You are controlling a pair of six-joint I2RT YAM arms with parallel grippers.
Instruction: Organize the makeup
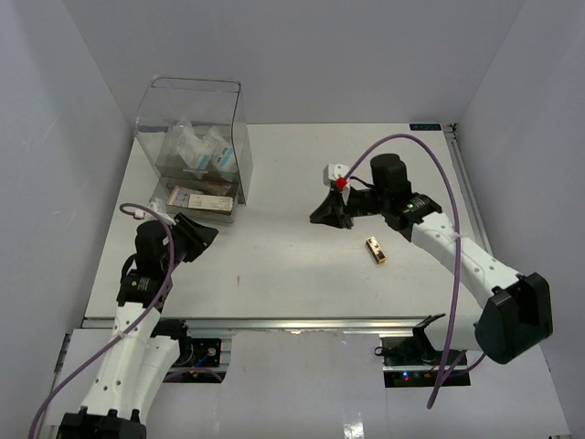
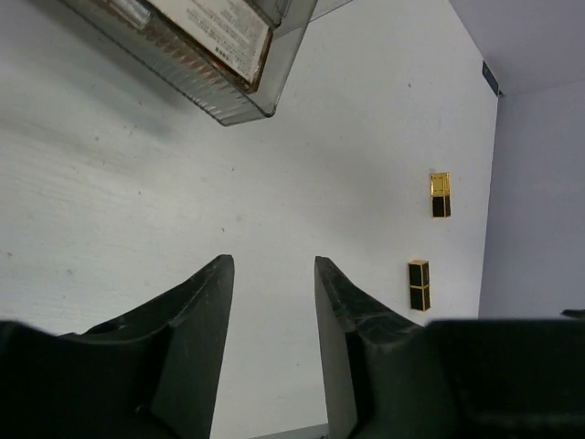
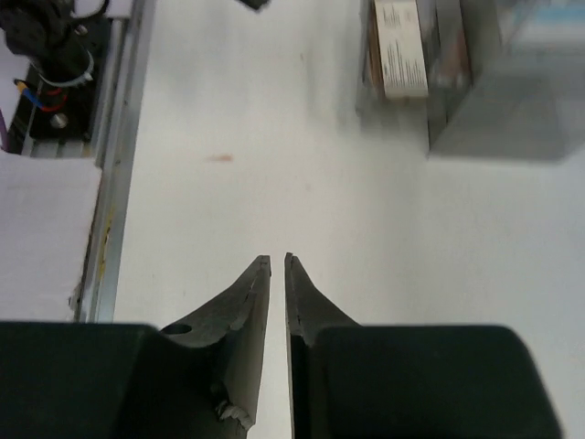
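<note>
A small gold tube (image 1: 376, 249) lies on the white table right of centre. The left wrist view shows two gold-and-black tubes, one farther off (image 2: 440, 194) and one nearer (image 2: 419, 284). Clear packets with white-and-blue labels (image 1: 201, 151) stand inside the clear box (image 1: 233, 110). Flat tan palettes (image 1: 203, 199) lie stacked at its bottom and also show in the left wrist view (image 2: 219, 27) and the right wrist view (image 3: 399, 50). My left gripper (image 1: 206, 236) (image 2: 272, 265) is open and empty, just in front of the box. My right gripper (image 1: 322, 216) (image 3: 277, 259) is shut and empty, over bare table left of the tube.
The large clear plastic box stands at the back left of the table; its corner shows in the left wrist view (image 2: 228, 91) and the right wrist view (image 3: 494, 91). White walls enclose the table. A metal rail (image 1: 274, 322) runs along the near edge.
</note>
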